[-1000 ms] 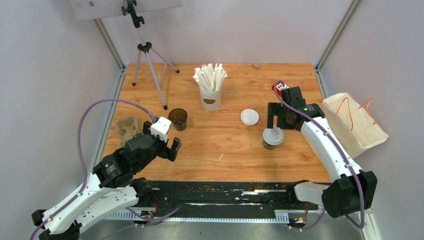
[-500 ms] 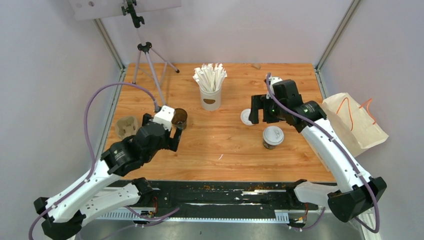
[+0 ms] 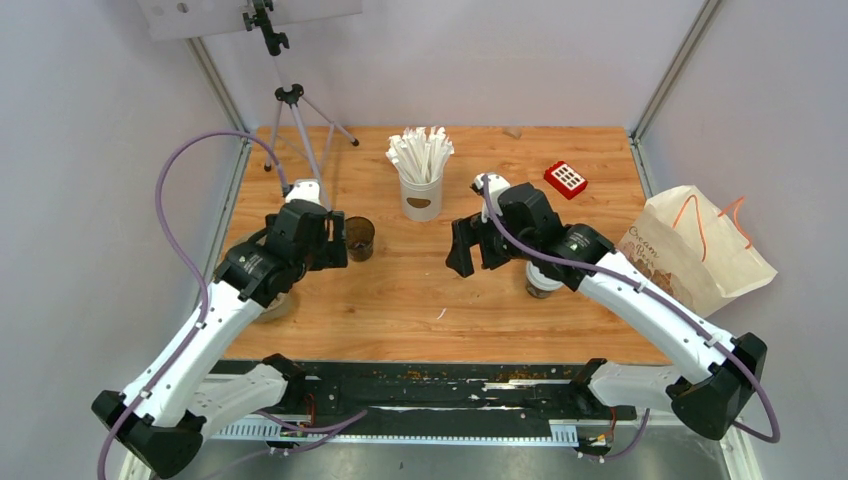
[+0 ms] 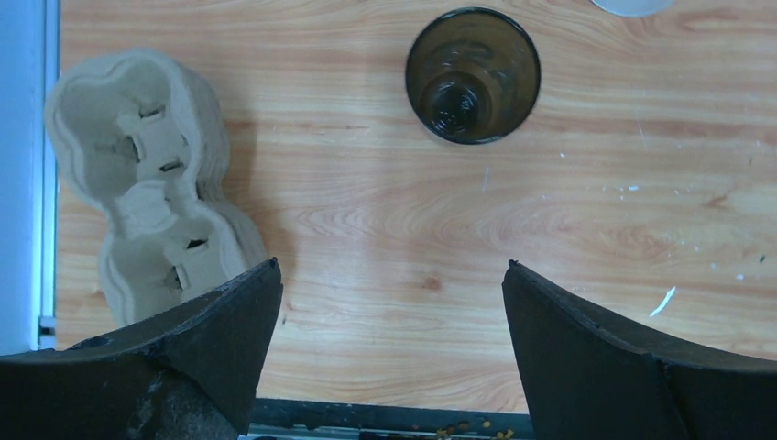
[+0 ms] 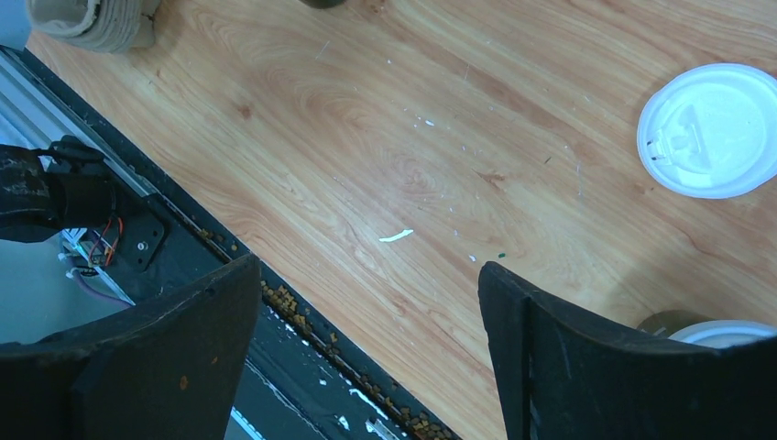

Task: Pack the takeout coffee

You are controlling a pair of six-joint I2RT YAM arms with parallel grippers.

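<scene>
An open dark brown cup (image 3: pixel 358 238) without a lid stands left of centre; it also shows in the left wrist view (image 4: pixel 472 73). My left gripper (image 3: pixel 322 250) is open and empty just left of it, over bare wood (image 4: pixel 392 266). The second brown cup (image 3: pixel 541 283), with its white lid on, stands right of centre, partly under my right arm; its lid edge shows in the right wrist view (image 5: pixel 724 332). A loose white lid (image 5: pixel 710 128) lies on the wood, hidden in the top view. My right gripper (image 3: pixel 466 255) is open and empty (image 5: pixel 366 261), left of that lid.
The beige pulp carrier (image 4: pixel 137 183) lies by the table's left edge, mostly under my left arm in the top view. A white cup of wrapped sticks (image 3: pixel 422 180) stands at the back. A paper bag (image 3: pixel 700 245) is at the right, a red block (image 3: pixel 565 178) and a tripod (image 3: pixel 295 130) at the back.
My left gripper has moved away from me, up beside the open cup. My right gripper has swung left past the loose lid, uncovering the red block. Both stay open.
</scene>
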